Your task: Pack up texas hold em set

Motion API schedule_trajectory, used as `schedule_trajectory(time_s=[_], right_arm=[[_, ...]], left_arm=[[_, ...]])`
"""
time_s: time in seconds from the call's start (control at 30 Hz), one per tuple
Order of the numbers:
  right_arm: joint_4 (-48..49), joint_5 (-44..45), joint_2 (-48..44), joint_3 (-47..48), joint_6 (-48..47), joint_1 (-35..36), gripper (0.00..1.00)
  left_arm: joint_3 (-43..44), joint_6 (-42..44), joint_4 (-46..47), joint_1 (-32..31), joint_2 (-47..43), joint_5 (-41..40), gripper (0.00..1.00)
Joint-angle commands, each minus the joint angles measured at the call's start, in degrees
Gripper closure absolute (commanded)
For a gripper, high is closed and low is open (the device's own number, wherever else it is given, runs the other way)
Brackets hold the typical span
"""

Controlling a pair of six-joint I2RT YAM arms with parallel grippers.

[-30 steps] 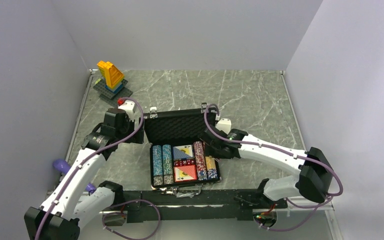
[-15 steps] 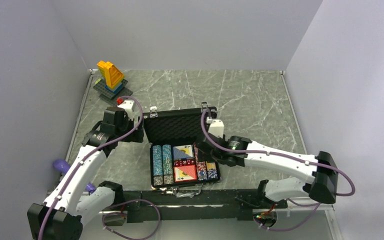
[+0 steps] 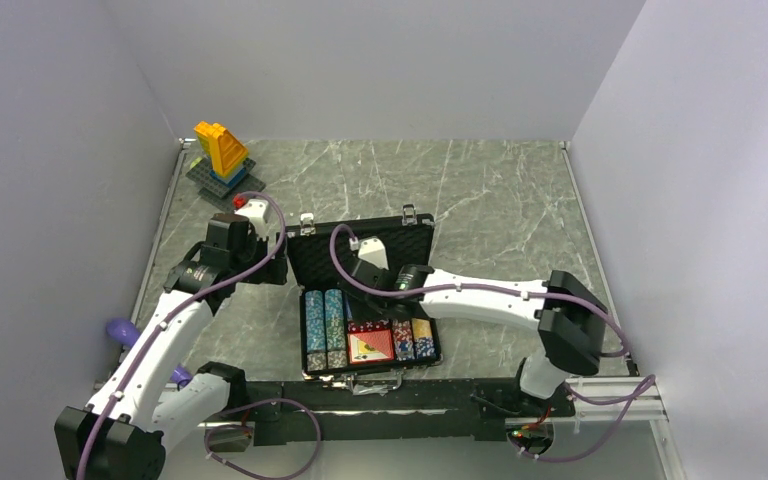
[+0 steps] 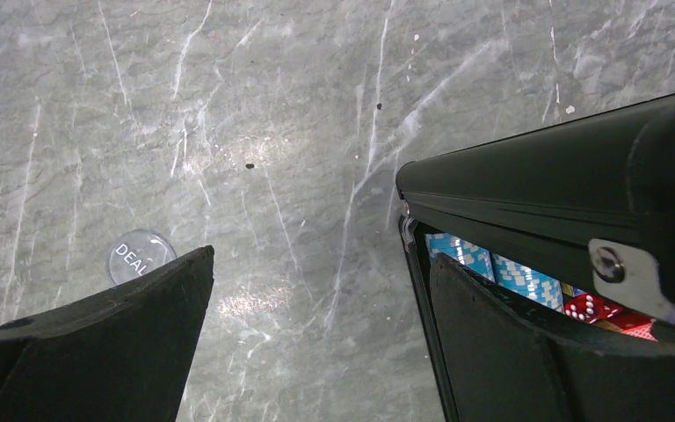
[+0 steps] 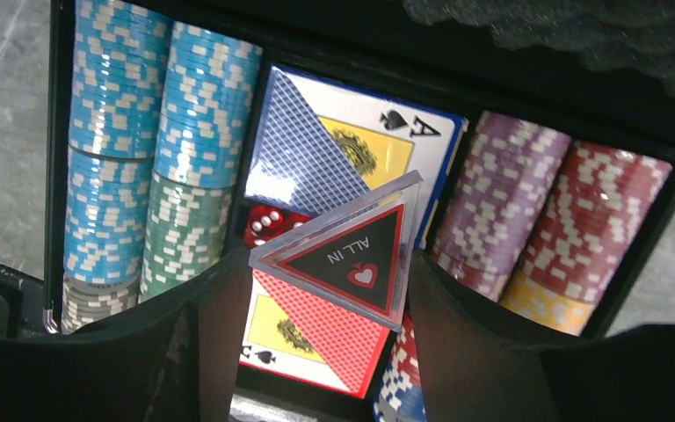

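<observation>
- My right gripper (image 5: 321, 294) is clamped on a clear triangle (image 5: 352, 259) that says ALL IN; it hangs just over the open black case (image 3: 320, 258)
- The case sits on the table (image 3: 500, 200) between my two arms, with its lid standing up
- Inside lie rows of chips (image 5: 114, 141), two packs of cards (image 5: 325, 145) and red dice (image 5: 268, 224)
- My left gripper (image 4: 316, 343) has its fingers wide apart and holds nothing; it is by the left edge of the lid
- A small round button (image 4: 139, 255) that says DEAL lies on the table near my left finger
- A toy brick tower (image 3: 222, 150) stands in the far left corner
</observation>
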Motion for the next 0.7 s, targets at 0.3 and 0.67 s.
schedule_trajectory(time_s=[0.3, 0.67], right_arm=[[2.8, -4.6, 8.4, 8.4, -7.5, -2.5, 0.67], [-0.2, -3.0, 11.5, 11.2, -7.7, -2.5, 0.38]], left_arm=[[1.3, -0.6, 1.5, 0.4, 0.3, -0.5, 0.04], [1.3, -0.6, 1.4, 0.6, 0.4, -0.4, 0.03]])
